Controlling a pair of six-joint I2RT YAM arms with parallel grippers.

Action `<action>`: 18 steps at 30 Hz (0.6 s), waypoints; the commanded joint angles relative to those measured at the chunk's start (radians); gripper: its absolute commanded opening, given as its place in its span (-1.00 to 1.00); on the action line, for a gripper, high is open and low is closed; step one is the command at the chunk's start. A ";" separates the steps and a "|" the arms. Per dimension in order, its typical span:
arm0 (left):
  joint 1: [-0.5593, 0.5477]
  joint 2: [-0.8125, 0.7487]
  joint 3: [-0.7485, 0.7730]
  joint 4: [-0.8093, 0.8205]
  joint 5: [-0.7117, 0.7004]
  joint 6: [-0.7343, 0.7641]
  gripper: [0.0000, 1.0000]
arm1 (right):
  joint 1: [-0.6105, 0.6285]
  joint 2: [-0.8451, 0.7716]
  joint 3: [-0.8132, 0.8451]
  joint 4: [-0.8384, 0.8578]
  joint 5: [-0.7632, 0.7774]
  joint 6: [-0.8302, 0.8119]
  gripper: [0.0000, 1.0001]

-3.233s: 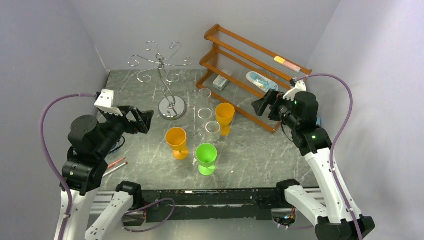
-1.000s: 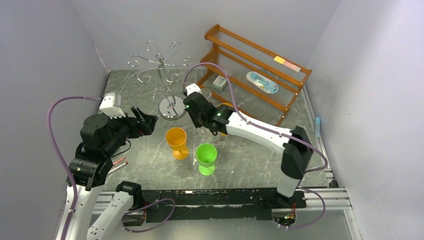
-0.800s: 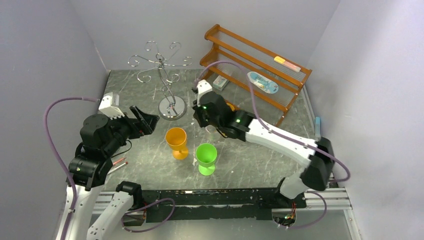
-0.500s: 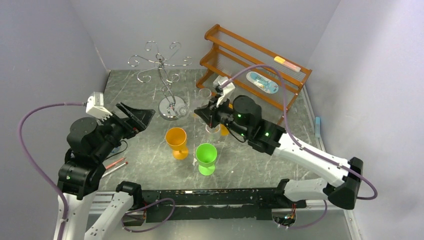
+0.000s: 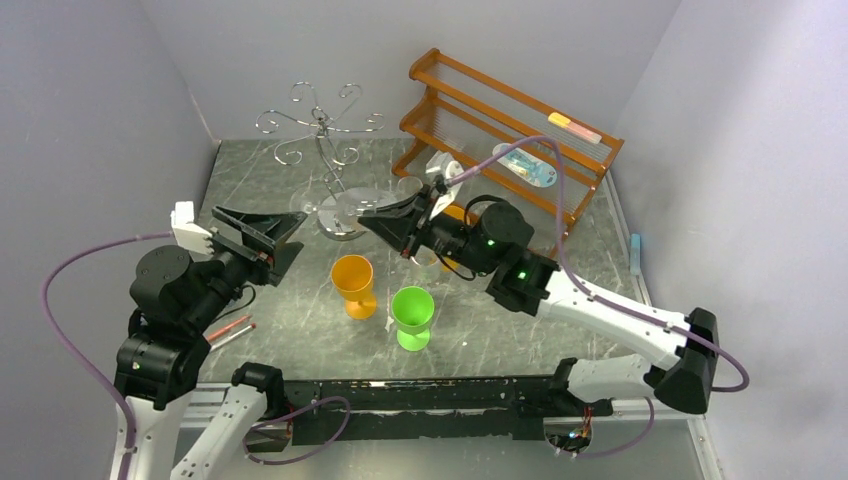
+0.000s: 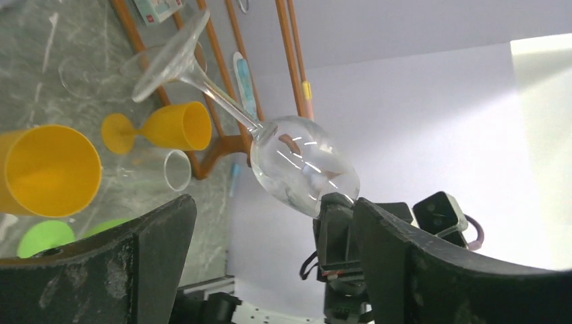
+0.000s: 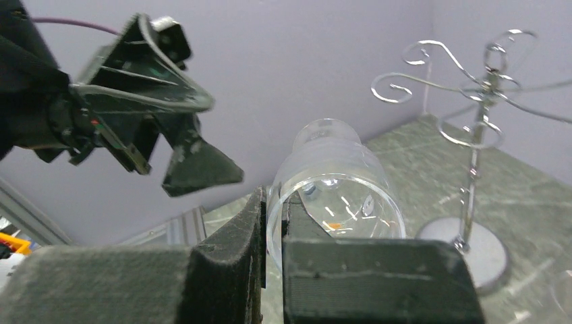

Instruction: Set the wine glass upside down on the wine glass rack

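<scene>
We've got the right hand [image 5: 385, 222] pinching the wine glass [image 6: 303, 165] by the rim of its bowl. The glass is up in the air, lying roughly sideways, with stem and foot sticking out away from that hand. The left hand [image 5: 282, 238] is spread wide, facing the glass from close by, not touching it. The wine glass rack [image 5: 325, 140] stands at the back left of the surface [image 5: 300, 330]. An orange cup [image 5: 352, 283] and a green cup [image 5: 412, 315] stand upright nearer us.
</scene>
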 commanded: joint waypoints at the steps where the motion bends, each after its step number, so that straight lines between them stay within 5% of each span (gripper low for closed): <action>1: -0.005 -0.010 -0.058 0.097 0.044 -0.222 0.67 | 0.062 0.066 0.073 0.198 -0.015 -0.062 -1.00; 4: -0.005 0.003 -0.050 0.120 0.006 -0.257 0.46 | 0.105 0.111 0.114 0.245 0.018 -0.088 -1.00; 11: -0.005 0.022 0.018 0.056 -0.188 -0.306 0.31 | 0.152 0.195 0.166 0.352 0.043 -0.125 -1.00; 18: -0.005 0.032 -0.050 0.200 -0.234 -0.394 -0.05 | 0.154 0.195 0.122 0.452 0.028 -0.091 -1.00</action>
